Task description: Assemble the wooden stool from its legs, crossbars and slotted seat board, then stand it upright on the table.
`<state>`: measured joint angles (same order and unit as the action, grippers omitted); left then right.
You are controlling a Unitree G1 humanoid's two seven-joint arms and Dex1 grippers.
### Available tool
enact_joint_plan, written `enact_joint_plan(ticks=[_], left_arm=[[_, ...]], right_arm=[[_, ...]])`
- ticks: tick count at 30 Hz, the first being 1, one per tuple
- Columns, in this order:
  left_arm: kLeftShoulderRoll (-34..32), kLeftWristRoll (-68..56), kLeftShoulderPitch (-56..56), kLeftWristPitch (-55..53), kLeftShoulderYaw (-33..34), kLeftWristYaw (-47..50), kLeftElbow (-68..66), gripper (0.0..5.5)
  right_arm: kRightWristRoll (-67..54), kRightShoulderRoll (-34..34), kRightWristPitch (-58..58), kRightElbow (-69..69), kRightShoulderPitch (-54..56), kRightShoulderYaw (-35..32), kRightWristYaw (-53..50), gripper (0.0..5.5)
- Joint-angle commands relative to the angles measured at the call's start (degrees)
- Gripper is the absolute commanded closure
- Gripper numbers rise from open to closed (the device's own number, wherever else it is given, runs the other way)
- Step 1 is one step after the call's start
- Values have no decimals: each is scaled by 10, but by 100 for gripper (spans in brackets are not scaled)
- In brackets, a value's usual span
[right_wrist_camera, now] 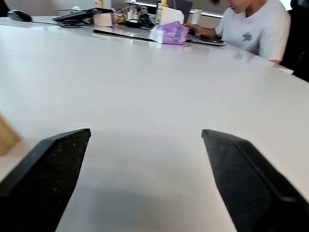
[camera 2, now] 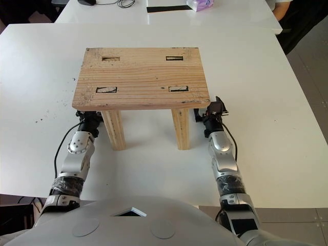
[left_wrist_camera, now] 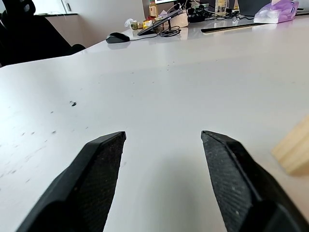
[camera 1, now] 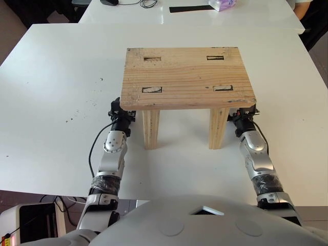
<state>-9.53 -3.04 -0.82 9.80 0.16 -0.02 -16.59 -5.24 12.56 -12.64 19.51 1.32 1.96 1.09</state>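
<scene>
The wooden stool (camera 1: 184, 77) stands upright on the white table (camera 1: 61, 66), its slotted seat board on top and two front legs (camera 1: 150, 128) (camera 1: 219, 127) showing below. My left gripper (camera 1: 119, 111) sits low beside the seat's front left corner, just left of the left leg. It is open with nothing between its fingers (left_wrist_camera: 104, 159); a leg's edge (left_wrist_camera: 294, 152) shows to one side. My right gripper (camera 1: 246, 114) rests by the front right corner, also open and holding nothing (right_wrist_camera: 146, 135).
Dark specks (camera 1: 82, 107) dot the table left of the stool. A second table behind holds a purple tissue pack (camera 1: 223, 4), a black strip (camera 1: 189, 8) and a mouse (camera 1: 108, 2). The table's front edge lies close under my forearms.
</scene>
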Motion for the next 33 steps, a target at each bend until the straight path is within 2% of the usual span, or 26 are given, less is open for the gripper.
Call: enact_joint_plan(ticks=[1,13,22,33], left_arm=[[11,21,-7,7,2,9,-38,258],[40,17,-55,36,27,20,-113,258],[55,27,-101,65,37,36,-194,258],[59,38,-141,104,33,42,-270,258]], right_arm=[[23,-11,-12,32,29,-22,-27,125],[53,-29,2,131,88,-39,-34,125],[74,-27,-14,221,154,-52,-62,125],[70,-23,-56,309,198,-65,-47,125]])
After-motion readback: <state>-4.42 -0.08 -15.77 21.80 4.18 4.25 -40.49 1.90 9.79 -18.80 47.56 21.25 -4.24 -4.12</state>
